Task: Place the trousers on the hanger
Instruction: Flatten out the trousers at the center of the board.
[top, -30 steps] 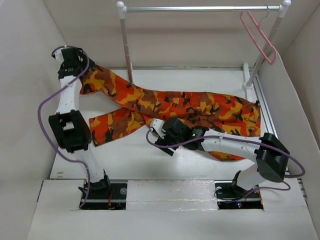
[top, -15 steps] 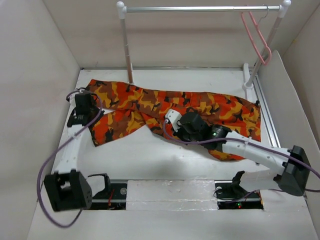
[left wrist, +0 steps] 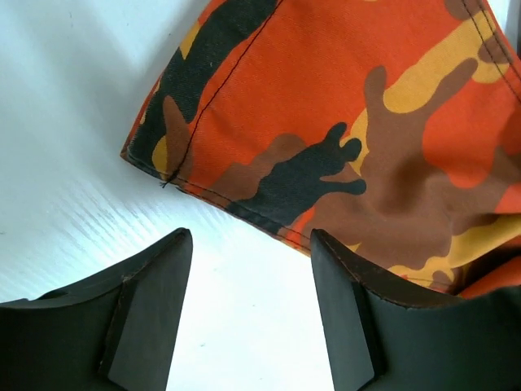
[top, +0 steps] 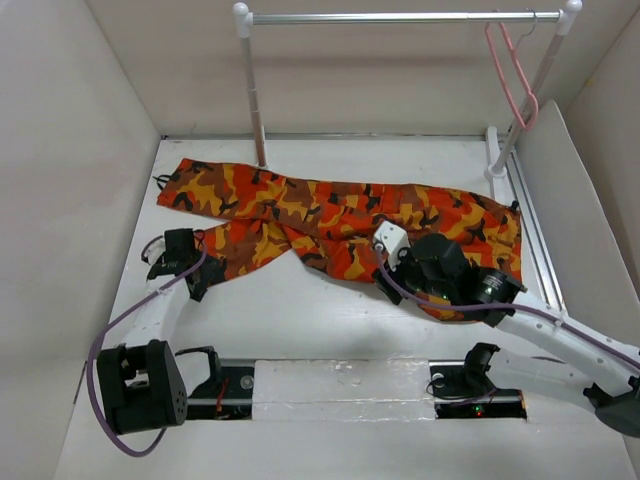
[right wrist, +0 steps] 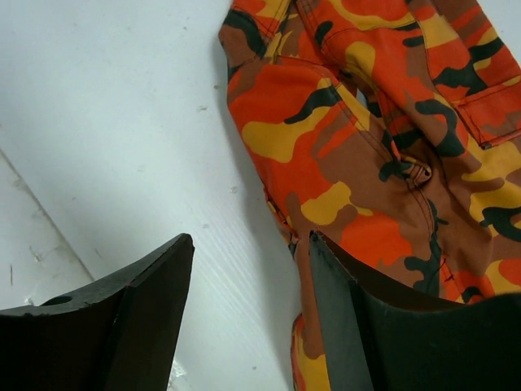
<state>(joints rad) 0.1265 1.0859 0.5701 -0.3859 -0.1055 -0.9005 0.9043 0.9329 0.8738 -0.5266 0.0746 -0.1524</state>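
The camouflage trousers [top: 330, 210] lie flat across the table, legs to the left, waist to the right. The pink hanger [top: 513, 75] hangs on the rail at the back right. My left gripper [top: 185, 262] is open and empty, low over the table just short of the near leg's cuff [left wrist: 244, 155]. My right gripper [top: 400, 262] is open and empty at the near edge of the trousers' seat [right wrist: 342, 171], its right finger [right wrist: 366, 326] over the cloth's edge.
A rail with white posts [top: 251, 85] and a silver bar [top: 400, 17] stands at the back. White walls close in on the left and right. A raised white ledge [top: 340, 385] runs along the near edge between the arm bases.
My left gripper has moved away from the far leg and come down to the near leg's cuff; the leg now lies flat. My right gripper has moved right along the trousers' near edge.
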